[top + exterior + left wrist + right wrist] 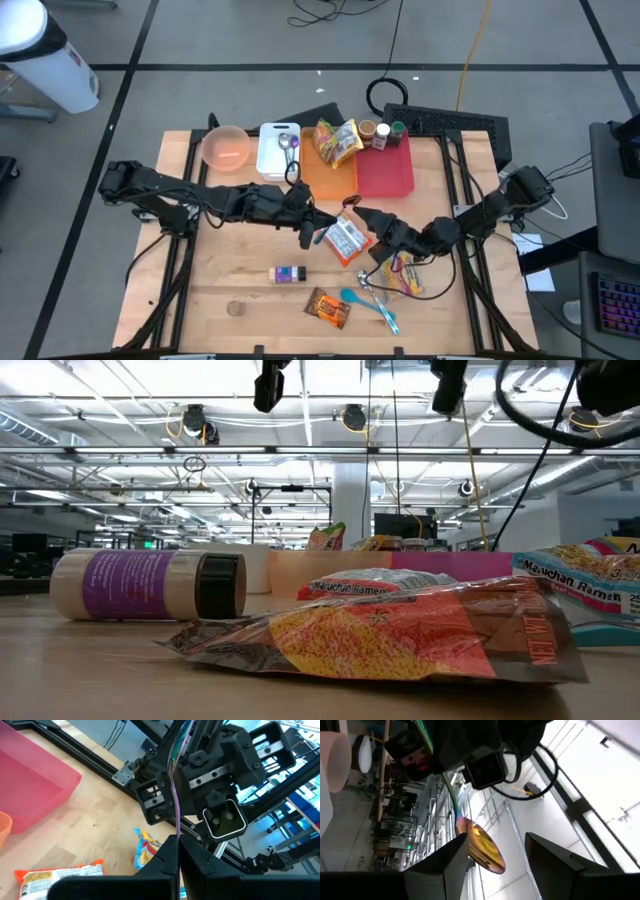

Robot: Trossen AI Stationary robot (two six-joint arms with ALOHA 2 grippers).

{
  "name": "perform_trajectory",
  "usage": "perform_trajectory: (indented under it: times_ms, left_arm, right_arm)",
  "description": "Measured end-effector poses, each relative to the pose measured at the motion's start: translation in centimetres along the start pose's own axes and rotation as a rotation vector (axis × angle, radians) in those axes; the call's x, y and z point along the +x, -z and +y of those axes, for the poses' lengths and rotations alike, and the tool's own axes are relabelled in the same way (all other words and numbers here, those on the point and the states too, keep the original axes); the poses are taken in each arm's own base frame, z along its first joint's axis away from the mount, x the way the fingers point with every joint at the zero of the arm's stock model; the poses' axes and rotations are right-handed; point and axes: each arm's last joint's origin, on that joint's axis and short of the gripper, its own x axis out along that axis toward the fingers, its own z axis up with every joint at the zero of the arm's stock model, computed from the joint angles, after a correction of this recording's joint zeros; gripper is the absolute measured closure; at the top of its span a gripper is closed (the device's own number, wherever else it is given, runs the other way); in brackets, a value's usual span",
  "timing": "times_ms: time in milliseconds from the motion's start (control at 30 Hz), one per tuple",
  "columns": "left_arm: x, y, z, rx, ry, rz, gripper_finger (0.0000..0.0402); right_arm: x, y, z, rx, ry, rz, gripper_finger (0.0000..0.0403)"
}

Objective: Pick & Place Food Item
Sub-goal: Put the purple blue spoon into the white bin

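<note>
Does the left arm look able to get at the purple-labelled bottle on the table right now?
Probably yes: the purple-labelled bottle lies alone on bare wood just ahead of the shut left gripper, with nothing between them. The gripper would need to open first.

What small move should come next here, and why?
Probably ease the right end effector up to the spoon, then close it: the bowl of the spoon sits just beyond its open fingers, while the left end effector, shut, grips the handle. It looks like a handover in mid-air.

— What's beyond the table?
— Grey floor (240, 30) with dark lines, cables (330, 12) trailing across it, a white bin (45, 55) in one corner.
— And overhead?
— White ceiling beams (300, 452), pipes, bright lamps (350, 415).
</note>
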Motion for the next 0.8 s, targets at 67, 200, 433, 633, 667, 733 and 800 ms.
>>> perform_trajectory:
  times_ms: [67,200,433,633,667,733,800]
  left_arm:
    - [0.0,0.0,0.0,-0.007,-0.002,-0.002,0.0388]
    - [0.0,0.0,0.0,-0.013,-0.013,-0.005,0.0391]
    - [0.0,-0.1,0.2,0.007,-0.027,-0.010,0.0393]
    - [0.0,-0.1,0.1,0.019,0.003,-0.003,0.0394]
    - [0.0,-0.2,0.1,0.019,0.004,-0.004,0.0395]
    - [0.0,-0.2,0.1,0.017,0.001,-0.009,0.0397]
    - [0.0,-0.1,0.1,0.013,-0.001,-0.003,0.0396]
  right_arm:
    - [0.5,0.4,0.3,0.000,-0.006,0.018,0.0216]
    - [1.2,1.1,0.9,0.012,-0.021,0.046,0.0216]
    - [1.1,0.9,0.9,0.025,-0.043,0.056,0.0216]
    - [0.5,0.6,0.9,0.013,-0.113,0.111,0.0216]
    - [0.4,0.5,1.0,0.006,-0.118,0.112,0.0216]
    - [0.4,0.5,1.0,-0.006,-0.121,0.109,0.0216]
    - [0.5,0.6,1.0,-0.010,-0.115,0.102,0.0216]
